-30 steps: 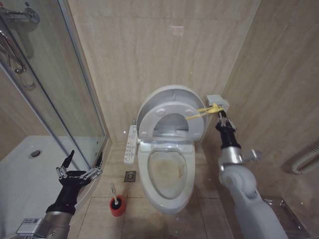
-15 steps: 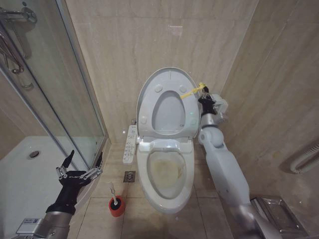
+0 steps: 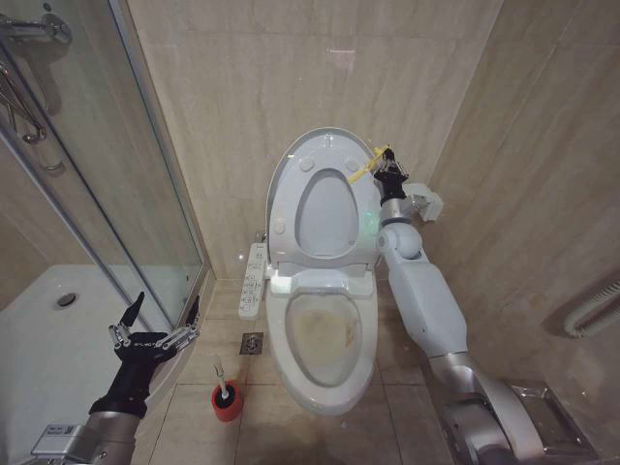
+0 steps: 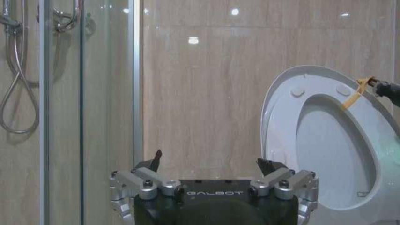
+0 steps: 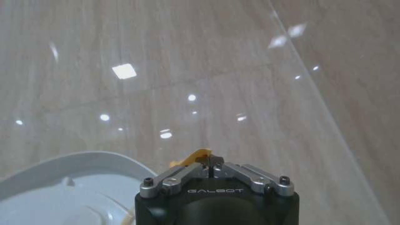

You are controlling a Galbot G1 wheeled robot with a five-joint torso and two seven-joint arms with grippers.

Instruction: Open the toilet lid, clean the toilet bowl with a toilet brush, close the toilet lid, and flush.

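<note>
The toilet lid (image 3: 325, 208) stands raised, almost upright against the back wall, with its underside and small bumpers facing me; the left wrist view shows the lid's underside at the right. A yellow strap (image 3: 360, 172) hangs on the lid's upper right edge, and my right gripper (image 3: 386, 160) is shut on it. In the right wrist view the right gripper's (image 5: 212, 165) closed fingertips pinch the yellow strap (image 5: 196, 156). The toilet bowl (image 3: 325, 334) lies uncovered, stained yellowish-brown inside. The toilet brush (image 3: 221, 373) stands in its red holder (image 3: 230, 402) on the floor left of the bowl. My left gripper (image 3: 163, 308) (image 4: 209, 159) hangs open and empty near the shower door.
A glass shower door (image 3: 145, 174) and white shower tray (image 3: 48, 329) fill the left side. A white control panel (image 3: 254, 281) sits beside the toilet, with a floor drain (image 3: 253, 342) below it. A small wall box (image 3: 424, 203) and a rail (image 3: 591, 310) are on the right wall.
My right gripper has pulled the yellow strap up and back, swinging the lid from half-raised to nearly upright against the wall. The left arm has not moved.
</note>
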